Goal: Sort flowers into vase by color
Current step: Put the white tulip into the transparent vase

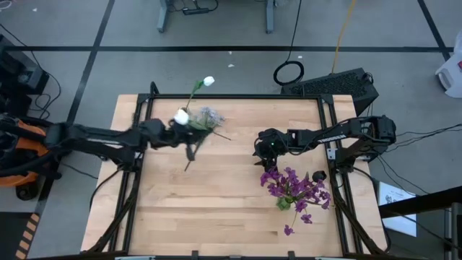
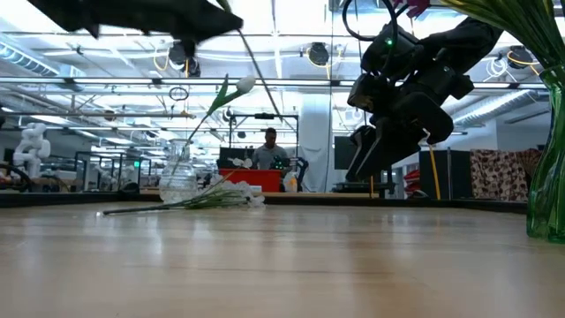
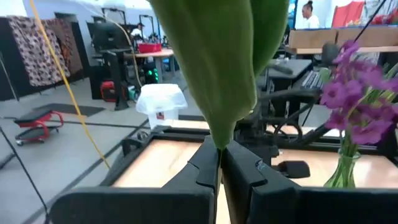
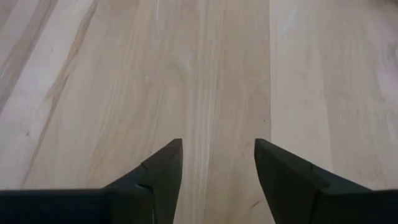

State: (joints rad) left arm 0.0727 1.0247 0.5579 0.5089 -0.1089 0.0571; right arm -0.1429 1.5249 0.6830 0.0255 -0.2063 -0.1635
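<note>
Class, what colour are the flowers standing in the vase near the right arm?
Purple flowers, clearest in the high view.

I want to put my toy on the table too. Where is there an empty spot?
The near-left part of the table is bare wood, from the front edge up to the left gripper. It is crowded at the back, where white flowers lie, and on the right, around the purple flowers beside the open right gripper.

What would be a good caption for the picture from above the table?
Left gripper lifts a green-stemmed white tulip bud while the open right gripper hangs beside the purple flowers.
</note>
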